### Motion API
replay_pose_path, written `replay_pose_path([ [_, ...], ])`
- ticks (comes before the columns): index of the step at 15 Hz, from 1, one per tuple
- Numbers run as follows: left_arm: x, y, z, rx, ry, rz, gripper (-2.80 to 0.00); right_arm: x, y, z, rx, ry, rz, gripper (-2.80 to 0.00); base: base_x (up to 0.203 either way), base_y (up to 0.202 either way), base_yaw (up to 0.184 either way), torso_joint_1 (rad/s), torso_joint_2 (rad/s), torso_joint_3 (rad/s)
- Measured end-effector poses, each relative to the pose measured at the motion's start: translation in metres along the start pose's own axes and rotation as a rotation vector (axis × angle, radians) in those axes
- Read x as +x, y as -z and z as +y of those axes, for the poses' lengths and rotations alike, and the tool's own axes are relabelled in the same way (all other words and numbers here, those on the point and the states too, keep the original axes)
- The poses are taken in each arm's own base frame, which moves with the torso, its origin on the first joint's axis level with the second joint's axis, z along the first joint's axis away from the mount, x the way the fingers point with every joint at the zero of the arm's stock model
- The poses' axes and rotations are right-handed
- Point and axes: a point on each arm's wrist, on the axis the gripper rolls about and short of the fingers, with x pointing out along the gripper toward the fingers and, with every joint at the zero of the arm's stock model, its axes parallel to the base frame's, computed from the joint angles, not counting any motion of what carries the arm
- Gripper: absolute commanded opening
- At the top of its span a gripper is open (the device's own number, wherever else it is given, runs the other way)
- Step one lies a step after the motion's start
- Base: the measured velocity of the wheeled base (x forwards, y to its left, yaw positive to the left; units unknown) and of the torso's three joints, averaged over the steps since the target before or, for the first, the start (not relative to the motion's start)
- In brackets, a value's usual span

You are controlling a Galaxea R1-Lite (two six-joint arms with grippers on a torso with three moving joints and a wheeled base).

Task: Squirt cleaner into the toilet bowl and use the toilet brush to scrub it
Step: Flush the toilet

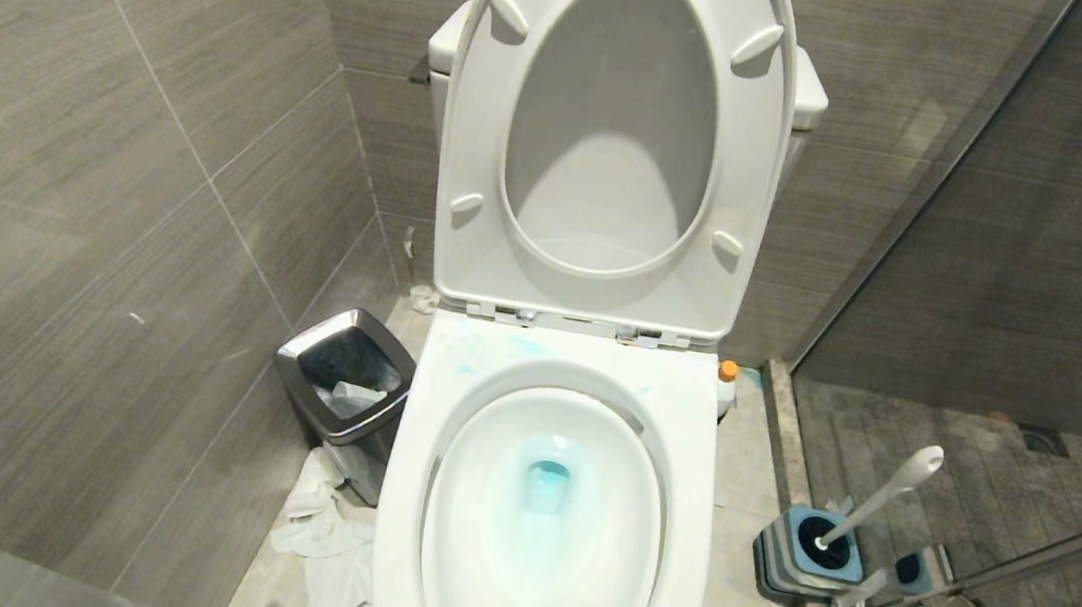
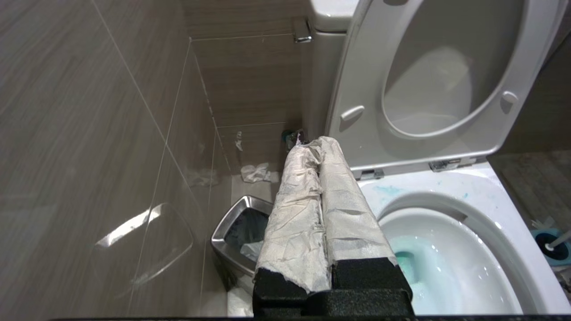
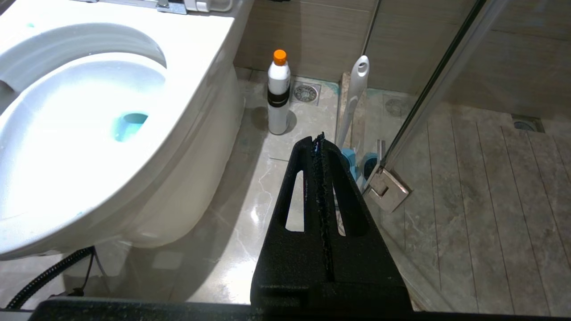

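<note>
The white toilet bowl (image 1: 406,490) stands with seat and lid (image 1: 478,136) raised. Turquoise cleaner (image 1: 546,485) pools at the drain and smears the back rim (image 2: 387,191). The small white bottle with an orange cap (image 3: 279,96) stands on the floor beside the bowl's right side. The toilet brush (image 1: 882,500) leans in its blue-and-grey holder (image 1: 800,562) further right. My left gripper (image 2: 312,145), its fingers wrapped in white paper, is shut and empty above the bowl's left edge. My right gripper (image 3: 317,139) is shut and empty over the floor, short of the bottle and brush (image 3: 354,96). Neither arm shows in the head view.
A steel-rimmed black bin (image 1: 347,384) stands left of the toilet, with crumpled tissue (image 1: 326,532) on the floor by it. A glass shower door (image 1: 995,573) with a metal hinge (image 3: 386,189) stands just right of the brush holder. Tiled walls close in behind and on the left.
</note>
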Motion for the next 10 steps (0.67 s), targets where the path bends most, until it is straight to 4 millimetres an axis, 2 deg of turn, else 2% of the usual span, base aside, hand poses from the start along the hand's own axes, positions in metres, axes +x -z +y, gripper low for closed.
replay_pose_path([
  [2, 0.022, -0.004, 0.005, -0.006, 0.017, 0.0, -2.8, 0.0, 0.0, 0.0, 0.0, 0.0, 0.0, -2.8, 0.0, 0.0, 0.0, 0.0, 0.0, 0.0],
  [6, 0.068, 0.002, 0.015, -0.034, 0.07, 0.014, -2.8, 0.0, 0.0, 0.0, 0.0, 0.0, 0.0, -2.8, 0.0, 0.0, 0.0, 0.0, 0.0, 0.0],
  [10, 0.116, -0.003, 0.034, -0.014, 0.042, -0.061, -2.8, 0.0, 0.0, 0.0, 0.0, 0.0, 0.0, -2.8, 0.0, 0.0, 0.0, 0.0, 0.0, 0.0],
])
